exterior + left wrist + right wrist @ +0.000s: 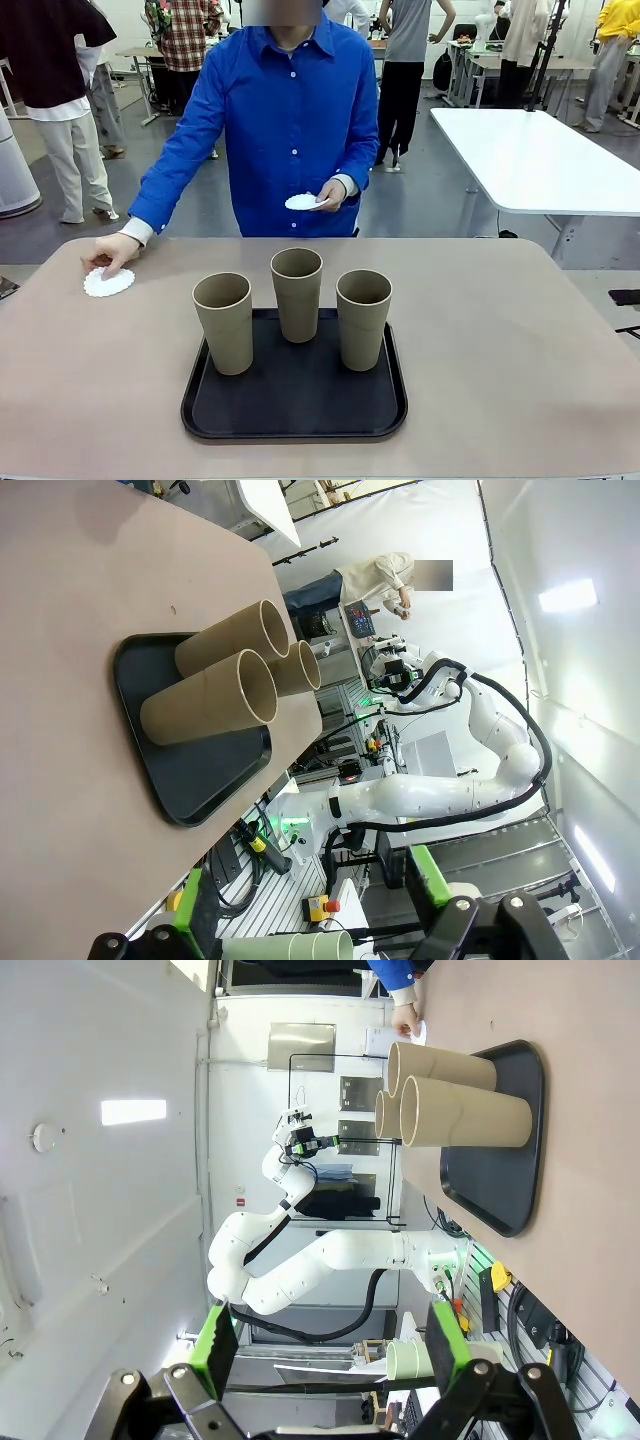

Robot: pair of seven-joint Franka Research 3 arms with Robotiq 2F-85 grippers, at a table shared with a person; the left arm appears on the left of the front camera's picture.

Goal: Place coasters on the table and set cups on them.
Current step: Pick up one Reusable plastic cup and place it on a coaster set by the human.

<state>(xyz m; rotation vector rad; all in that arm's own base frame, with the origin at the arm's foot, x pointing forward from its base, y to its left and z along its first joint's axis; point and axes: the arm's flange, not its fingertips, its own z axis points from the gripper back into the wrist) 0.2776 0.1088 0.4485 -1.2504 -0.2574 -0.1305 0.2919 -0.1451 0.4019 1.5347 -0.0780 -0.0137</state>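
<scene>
Three tan cups stand upright on a black tray [292,412]: the left cup [224,322], the middle cup [297,293] and the right cup [363,318]. A person in a blue shirt presses one white lacy coaster [108,282] onto the table [500,330] at its far left. Their other hand holds more coasters [302,201] above the far edge. My left gripper [310,925] is open and empty, well back from the cups [225,685]. My right gripper [330,1335] is also open and empty, far from the cups [460,1110] and tray [500,1175].
A white glossy table [540,160] stands at the back right, off the beige one. Other people stand in the room behind. The beige top has free room on both sides of the tray and in front of the person.
</scene>
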